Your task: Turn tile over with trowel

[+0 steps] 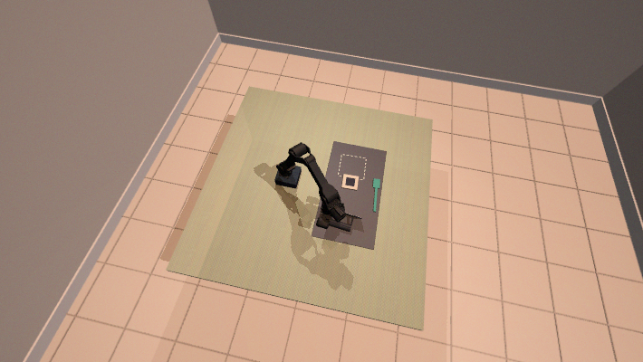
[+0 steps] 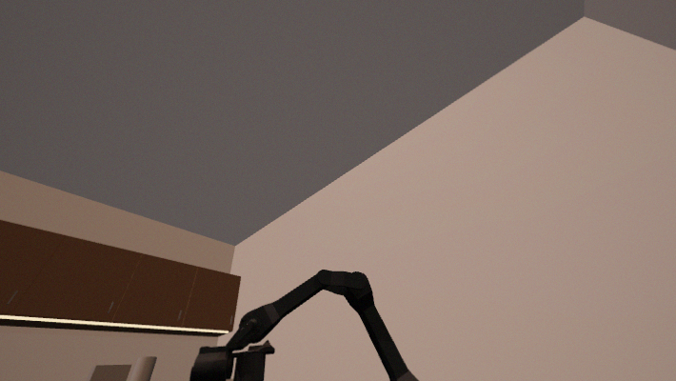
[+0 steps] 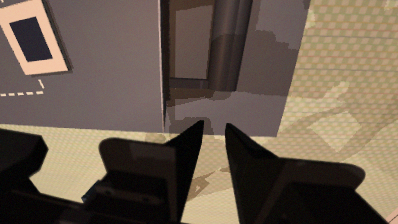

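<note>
The tile, pale-bordered with a dark square facing up, lies flat on the dark mat. It straddles one side of the dashed outline. The green trowel lies near the mat's right edge in the top view, blade toward the back; the wrist view does not show it. My gripper is a little open, with nothing between its fingertips. It is above the mat's near end, away from tile and trowel. The arm hides its fingertips in the top view.
A dark fixture with a thin upright panel and a thick round bar stands on the near part of the mat, close to my gripper. The arm's base stands left of the mat on the pale green table.
</note>
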`<state>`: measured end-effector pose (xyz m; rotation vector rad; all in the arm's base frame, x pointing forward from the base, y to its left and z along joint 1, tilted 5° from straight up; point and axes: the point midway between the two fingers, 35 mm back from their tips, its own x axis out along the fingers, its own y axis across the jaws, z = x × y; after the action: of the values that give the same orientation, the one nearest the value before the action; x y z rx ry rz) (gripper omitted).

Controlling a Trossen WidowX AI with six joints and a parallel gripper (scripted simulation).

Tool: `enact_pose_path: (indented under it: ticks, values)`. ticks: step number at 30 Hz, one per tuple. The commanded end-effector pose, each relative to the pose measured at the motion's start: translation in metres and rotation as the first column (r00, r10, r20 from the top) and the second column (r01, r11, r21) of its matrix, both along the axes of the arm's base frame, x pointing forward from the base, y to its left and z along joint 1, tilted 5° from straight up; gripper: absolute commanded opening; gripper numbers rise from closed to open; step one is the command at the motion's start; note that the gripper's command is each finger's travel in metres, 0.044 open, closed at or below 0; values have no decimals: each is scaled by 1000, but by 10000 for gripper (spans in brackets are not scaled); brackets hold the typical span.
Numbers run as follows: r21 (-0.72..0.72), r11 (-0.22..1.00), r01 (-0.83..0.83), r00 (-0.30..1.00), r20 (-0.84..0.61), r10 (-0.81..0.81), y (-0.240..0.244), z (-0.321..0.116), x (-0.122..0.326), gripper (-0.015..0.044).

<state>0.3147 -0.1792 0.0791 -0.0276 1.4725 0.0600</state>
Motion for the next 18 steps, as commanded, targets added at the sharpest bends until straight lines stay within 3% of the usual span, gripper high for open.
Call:
enact_pose_path:
  ticks: [1,18]
  values:
    - [4,1000,5,1000,-1,-5,6,-3,0,100]
    - [7,1000,10,1000,-1,-10,31,-11,-1,100]
